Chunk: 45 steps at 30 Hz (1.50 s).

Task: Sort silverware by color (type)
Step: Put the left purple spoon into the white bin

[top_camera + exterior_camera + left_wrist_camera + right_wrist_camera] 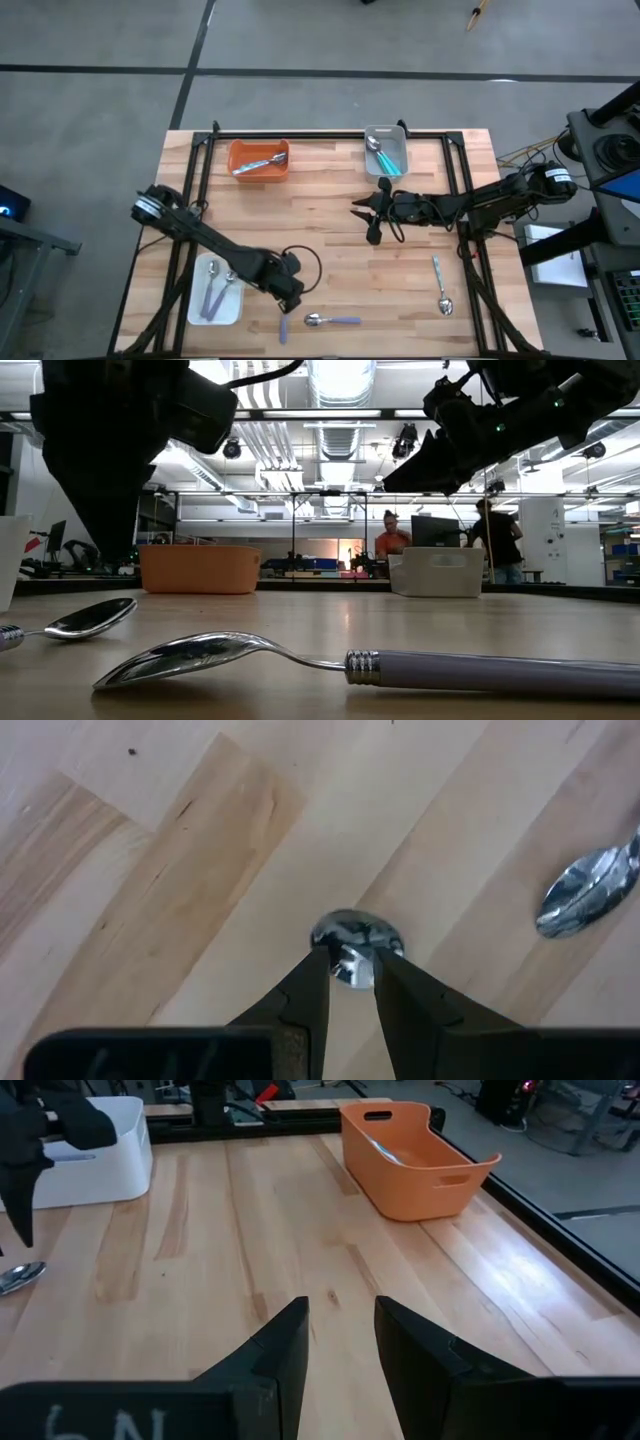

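Now gripping a spoon [350,942] near the frame's lower middle.
Left end effector [350,970] clamped on it; right end effector [342,1325] open, mid-frame above the desk [330,270].

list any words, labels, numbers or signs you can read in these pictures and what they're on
None can be read with confidence.
Right gripper: pale marks on the dark block just behind the fingers, cut off by the picture's edge, not readable.
Orange tray, grey tray, white tray: no lettering visible.
Spoons, such as the purple-handled spoon: no stamp or brand visible.
Room behind the table: any signs are too small to read.
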Each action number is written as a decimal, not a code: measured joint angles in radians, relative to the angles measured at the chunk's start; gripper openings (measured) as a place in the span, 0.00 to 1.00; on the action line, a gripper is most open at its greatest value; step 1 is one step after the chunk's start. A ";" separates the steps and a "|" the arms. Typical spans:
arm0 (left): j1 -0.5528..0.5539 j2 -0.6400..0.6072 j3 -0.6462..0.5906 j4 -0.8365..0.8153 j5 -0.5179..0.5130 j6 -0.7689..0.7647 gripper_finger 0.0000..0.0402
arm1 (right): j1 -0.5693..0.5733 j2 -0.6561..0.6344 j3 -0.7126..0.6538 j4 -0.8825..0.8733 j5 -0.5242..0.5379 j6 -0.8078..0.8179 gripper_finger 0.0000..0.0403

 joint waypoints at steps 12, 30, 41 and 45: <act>-0.040 0.075 0.110 -0.077 -0.002 -0.143 0.16 | 0.000 0.000 0.000 -0.015 0.000 -0.003 0.27; -0.083 0.119 0.112 -0.066 0.090 -0.424 0.35 | 0.000 -0.015 0.031 -0.081 0.000 -0.130 0.27; -0.103 0.119 0.111 -0.054 -0.032 -0.510 0.41 | 0.000 -0.022 0.031 -0.086 0.000 -0.129 0.27; -0.112 0.119 0.108 -0.041 -0.071 -0.529 0.41 | 0.000 -0.023 0.031 -0.086 0.000 -0.128 0.27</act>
